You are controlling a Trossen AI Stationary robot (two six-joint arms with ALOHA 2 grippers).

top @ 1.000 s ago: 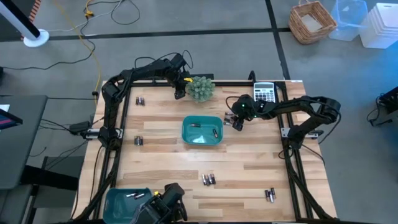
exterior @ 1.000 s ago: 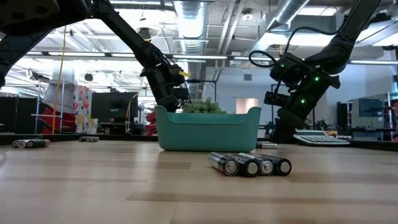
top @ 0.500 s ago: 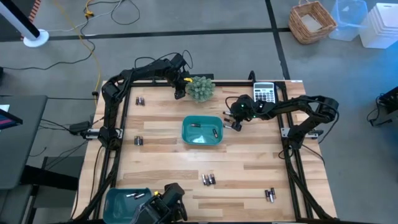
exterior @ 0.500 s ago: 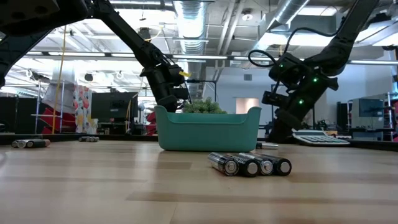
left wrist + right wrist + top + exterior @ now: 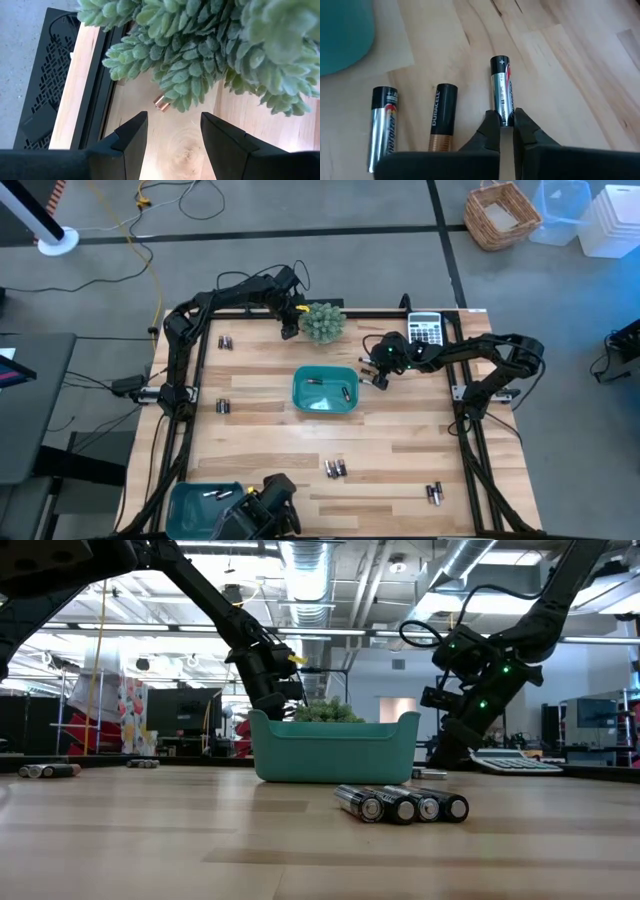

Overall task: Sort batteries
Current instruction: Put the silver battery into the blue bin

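The batteries are scattered over the tabletop in small groups: a cluster of four near the middle of the front edge, another pair by the front right corner, more along the left edge and near the back left corner, and three just beside the right wall of the central teal tray, which already carries two cells; a second teal tray at the front left corner holds a couple more. In the right wrist view, one silver-and-black battery lies on the wood just past the closed fingertips of the right gripper; beside it lie a black-and-copper cell on which "DURACELL" can be read and a silver cell whose label seems to read "Energizer", though the small print cannot be made out. Each cell is judged to be rigid, smooth, fairly dense for its size and prone to rolling, so a grip across the middle of the barrel would be safer than one at the end, where the cell may pivot or slip. The left gripper hangs with its fingers spread apart at the back edge, over a copper-tipped cell half hidden beneath the artificial plant. A grey calculator rests near the back right corner.
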